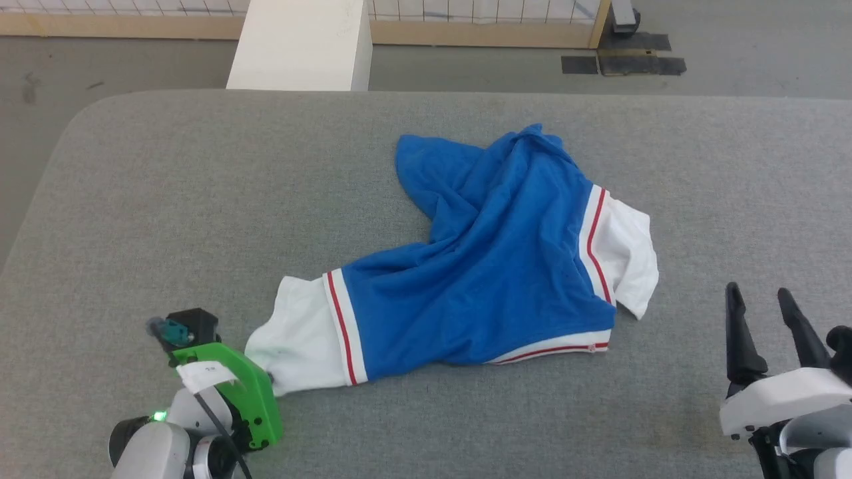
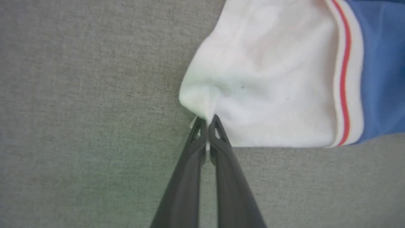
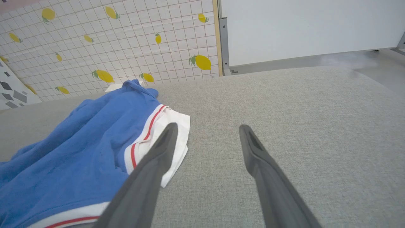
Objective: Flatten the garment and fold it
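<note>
The garment (image 1: 492, 266), a bright blue T-shirt with white red-striped sleeves, lies crumpled in the middle of the grey table (image 1: 166, 199). One white sleeve (image 1: 299, 339) points to the lower left, the other (image 1: 629, 256) to the right. My left gripper (image 2: 207, 122) is shut on the edge of the lower-left white sleeve (image 2: 269, 79); in the head view its fingers are hidden under the green wrist mount (image 1: 243, 392). My right gripper (image 1: 759, 296) stands open above the table at the lower right, a little way from the right sleeve (image 3: 172, 126), with nothing between its fingers.
A white block (image 1: 303, 43) stands beyond the table's far edge. Behind it runs a tiled wall with a wooden base rail (image 1: 466, 33). Dark floor mats (image 1: 626, 63) lie at the back right. Bare grey table surface surrounds the garment.
</note>
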{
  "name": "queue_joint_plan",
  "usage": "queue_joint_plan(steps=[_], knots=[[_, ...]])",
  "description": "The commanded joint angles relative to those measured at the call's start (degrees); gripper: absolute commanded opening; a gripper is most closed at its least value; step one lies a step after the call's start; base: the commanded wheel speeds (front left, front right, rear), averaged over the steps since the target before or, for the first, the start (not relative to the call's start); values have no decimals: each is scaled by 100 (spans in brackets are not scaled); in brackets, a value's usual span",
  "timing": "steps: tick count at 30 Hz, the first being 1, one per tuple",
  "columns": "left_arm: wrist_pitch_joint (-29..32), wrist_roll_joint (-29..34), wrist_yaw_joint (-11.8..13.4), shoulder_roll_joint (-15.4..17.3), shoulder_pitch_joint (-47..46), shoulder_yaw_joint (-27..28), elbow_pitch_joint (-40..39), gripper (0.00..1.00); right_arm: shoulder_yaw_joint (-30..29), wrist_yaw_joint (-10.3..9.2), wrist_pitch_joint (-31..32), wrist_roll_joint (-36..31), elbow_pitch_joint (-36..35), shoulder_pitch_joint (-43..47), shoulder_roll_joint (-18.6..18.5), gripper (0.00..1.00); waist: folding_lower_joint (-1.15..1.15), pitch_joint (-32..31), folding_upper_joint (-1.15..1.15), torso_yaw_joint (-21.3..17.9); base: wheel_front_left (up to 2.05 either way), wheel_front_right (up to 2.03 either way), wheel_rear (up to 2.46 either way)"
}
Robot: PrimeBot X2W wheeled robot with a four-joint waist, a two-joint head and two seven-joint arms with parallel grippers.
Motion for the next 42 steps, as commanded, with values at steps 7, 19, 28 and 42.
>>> queue_joint_plan(steps=[7,19,28,42], knots=[[-1035,105,247,-129,241,362,-659,0,186,-8,1302,-121,18,-348,-138,100,0,-118,0,87,0,0,0],[-1351,98,315,-330,370,286,-1246,0,1203,-8,4856,-453,442,-1624,-797,100,0,368,0,323,0,0,0],[-1471,38,259,-431,225,204,-1205,0,1882,-8,5561,-601,804,-2108,-1095,100,0,680,0,479,0,0,0],[-1645,-37,210,-445,123,211,-1029,0,2309,-8,5633,-55,1165,-2214,-1420,0,0,728,0,448,0,0,0]])
